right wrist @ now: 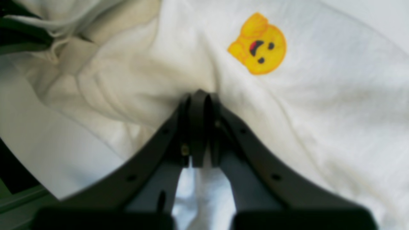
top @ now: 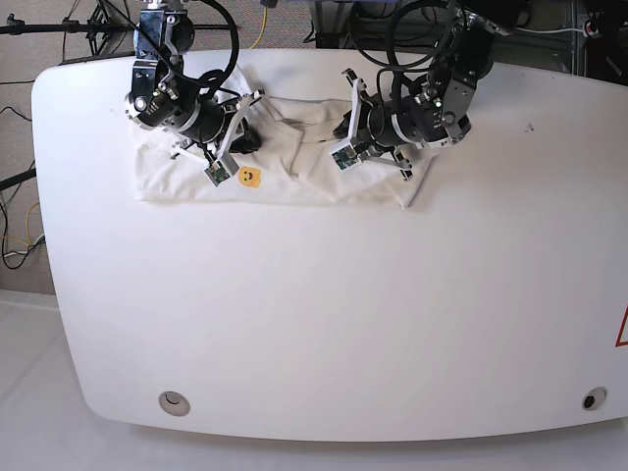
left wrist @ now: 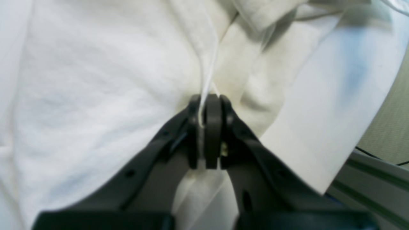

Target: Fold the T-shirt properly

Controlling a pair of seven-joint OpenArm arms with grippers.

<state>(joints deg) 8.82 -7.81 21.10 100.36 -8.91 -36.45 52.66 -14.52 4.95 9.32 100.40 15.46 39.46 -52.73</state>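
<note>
**Ana:** Hands first: how do they stand?

**Ben:** Both are raised over the T-shirt (top: 294, 177) at the far side of the worktop (top: 324, 324). The left hand (left wrist: 207, 105) has its two dark fingers pressed together, with a thin white edge of cloth running down between the tips, so it is pinching the shirt. The right hand (right wrist: 199, 99) is closed too, tips buried in a bunched ridge of cloth; it looks like a grip on the shirt, though the fold hides the very tips.

**Ana:** And the arms?

**Ben:** In the base view both reach in from the far edge and tilt down toward the shirt, the wrists pointing roughly at each other across the cloth, well apart.

**Ana:** Where does the shirt lie from each hand?

**Ben:** It is spread in a wide band under and between them, plain white side up. Ahead of the right hand and a little to one side sits the small yellow smiley (right wrist: 258, 44), near the fingertips but not touching them. Around the left hand the cloth is creased into several long folds running away from the fingers.

**Ana:** Anything else around?

**Ben:** Black cables (top: 211, 29) loop over both arms at the far edge. A grey metal rail (left wrist: 370, 182) shows beyond the worktop's rim in the left wrist view. Two round fittings (top: 174, 400) sit at the near corners of the worktop, far from both hands.
</note>
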